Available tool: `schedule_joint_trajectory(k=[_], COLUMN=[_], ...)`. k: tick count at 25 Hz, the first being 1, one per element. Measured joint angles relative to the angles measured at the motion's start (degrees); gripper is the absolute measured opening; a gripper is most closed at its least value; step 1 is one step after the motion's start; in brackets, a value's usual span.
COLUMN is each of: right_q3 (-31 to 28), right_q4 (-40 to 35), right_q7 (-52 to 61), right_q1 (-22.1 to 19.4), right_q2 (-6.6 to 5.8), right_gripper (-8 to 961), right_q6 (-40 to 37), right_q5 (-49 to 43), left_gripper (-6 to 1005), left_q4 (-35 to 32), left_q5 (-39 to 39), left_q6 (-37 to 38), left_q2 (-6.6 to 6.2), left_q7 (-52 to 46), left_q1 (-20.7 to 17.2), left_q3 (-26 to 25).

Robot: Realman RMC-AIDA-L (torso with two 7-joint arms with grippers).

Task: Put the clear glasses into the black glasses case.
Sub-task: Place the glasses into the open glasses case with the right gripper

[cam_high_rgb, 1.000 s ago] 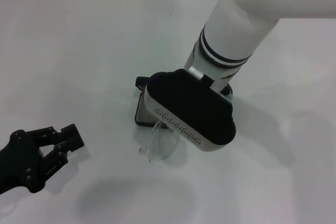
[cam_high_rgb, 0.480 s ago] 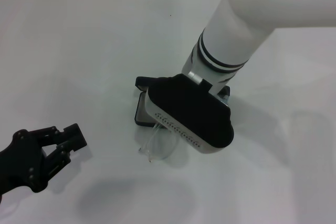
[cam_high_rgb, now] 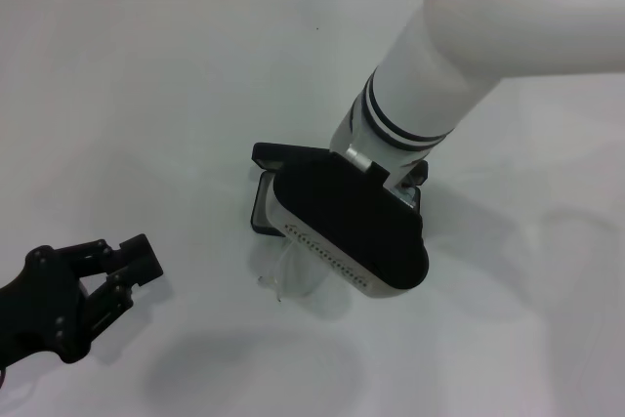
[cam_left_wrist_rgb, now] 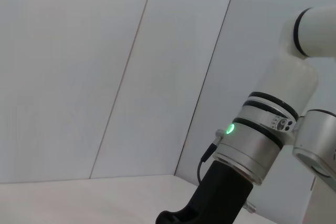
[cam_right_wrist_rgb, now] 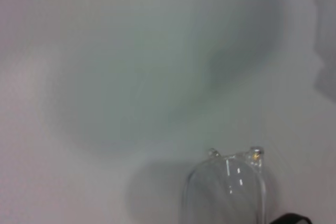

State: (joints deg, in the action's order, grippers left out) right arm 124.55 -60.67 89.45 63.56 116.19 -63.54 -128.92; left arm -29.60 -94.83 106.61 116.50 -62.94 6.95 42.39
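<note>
The clear glasses lie on the white table, with one end sticking out from under my right arm. The right wrist view shows their curved lens close below. The black glasses case stands open right behind them, its lid edge raised, and most of it is hidden by the arm. My right gripper is hidden under the black-and-white wrist housing, which hangs over the case and glasses. My left gripper is held above the table at the near left, far from both.
The white table stretches bare to the left and the back, with a wall seam at the far edge. In the left wrist view the right arm shows a green light in front of grey wall panels.
The right wrist housing has shifted slightly toward me and to the left, uncovering more of the case lid. The left gripper has stayed still. The glasses stay in place.
</note>
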Motion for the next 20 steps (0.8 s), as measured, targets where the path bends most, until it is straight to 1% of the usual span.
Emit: schedule_joint_trajectory(k=[14, 20], right_q3=[0.51, 0.7], right_q4=[0.64, 1.64], right_q7=[-0.15, -0.15], right_q1=[-0.41, -0.18], right_q2=[0.0, 0.0], right_gripper=[493, 367], right_q6=[0.68, 0.99], right_q5=[0.24, 0.3], left_gripper=[198, 197], left_q4=[0.07, 0.07], left_q5=[-0.17, -0.1], left_q6=[0.0, 0.0], left_q2=[-0.13, -0.14], left_q7=[0.1, 0.1], left_q1=[0.02, 0.4], left_q3=[0.06, -0.01])
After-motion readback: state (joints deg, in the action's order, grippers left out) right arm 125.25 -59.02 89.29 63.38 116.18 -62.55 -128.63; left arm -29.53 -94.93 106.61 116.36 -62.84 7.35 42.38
